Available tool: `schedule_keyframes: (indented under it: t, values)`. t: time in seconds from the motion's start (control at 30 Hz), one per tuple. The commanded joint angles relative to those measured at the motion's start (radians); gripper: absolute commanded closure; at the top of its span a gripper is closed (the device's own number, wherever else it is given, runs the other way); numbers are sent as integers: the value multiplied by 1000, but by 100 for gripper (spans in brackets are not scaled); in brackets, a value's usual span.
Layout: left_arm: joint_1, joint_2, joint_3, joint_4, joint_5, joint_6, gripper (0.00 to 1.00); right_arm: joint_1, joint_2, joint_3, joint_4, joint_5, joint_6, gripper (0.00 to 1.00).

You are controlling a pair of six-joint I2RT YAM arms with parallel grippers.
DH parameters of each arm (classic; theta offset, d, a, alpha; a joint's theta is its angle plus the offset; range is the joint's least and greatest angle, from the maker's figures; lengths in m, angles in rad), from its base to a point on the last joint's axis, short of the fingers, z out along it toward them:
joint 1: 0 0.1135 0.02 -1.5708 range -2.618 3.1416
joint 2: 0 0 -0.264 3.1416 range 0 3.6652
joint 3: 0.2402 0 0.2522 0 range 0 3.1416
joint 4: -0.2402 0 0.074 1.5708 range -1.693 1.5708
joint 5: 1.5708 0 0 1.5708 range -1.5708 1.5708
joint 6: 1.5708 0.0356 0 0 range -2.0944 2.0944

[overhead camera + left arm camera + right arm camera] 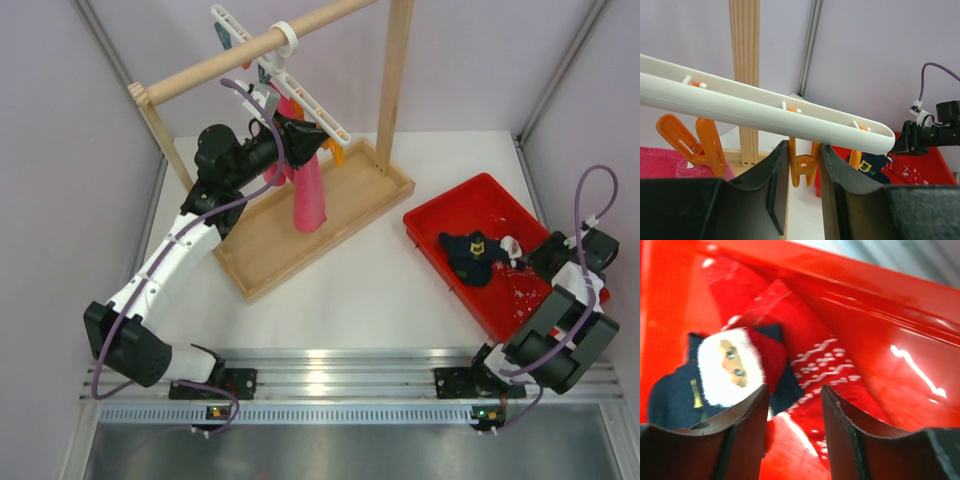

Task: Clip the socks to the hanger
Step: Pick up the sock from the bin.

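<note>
at right of the top view, dark socks (475, 255) bunched in a red tray (440, 215); likely soft, light; pinch a fold; right gripper (794, 399) spread beside them; left gripper (804, 152) closed on a clip of the hanger (765, 107).

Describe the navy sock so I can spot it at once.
On the right of the table sits a red tray. The navy sock lies bunched in its middle. It is the only dark thing there, with a small yellow mark; the red sock beside it has white patterning.
</note>
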Motion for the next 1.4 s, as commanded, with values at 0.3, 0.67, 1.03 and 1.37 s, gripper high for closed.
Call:
schedule_keyframes:
  t: [0.3, 0.67, 1.03, 1.37]
  values:
    - [-4, 15, 14, -71, 44, 1, 100, -17, 76, -21, 168, -166, 5, 49]
    - [-6, 21, 20, -75, 44, -2, 100, -23, 133, -49, 212, -164, -19, 68]
    - [-6, 9, 20, -78, 44, 2, 100, -35, 1, 36, 59, -224, -124, 100]
    - [-6, -3, 33, -117, 30, 1, 100, -8, -246, 192, -96, -406, -453, 100]
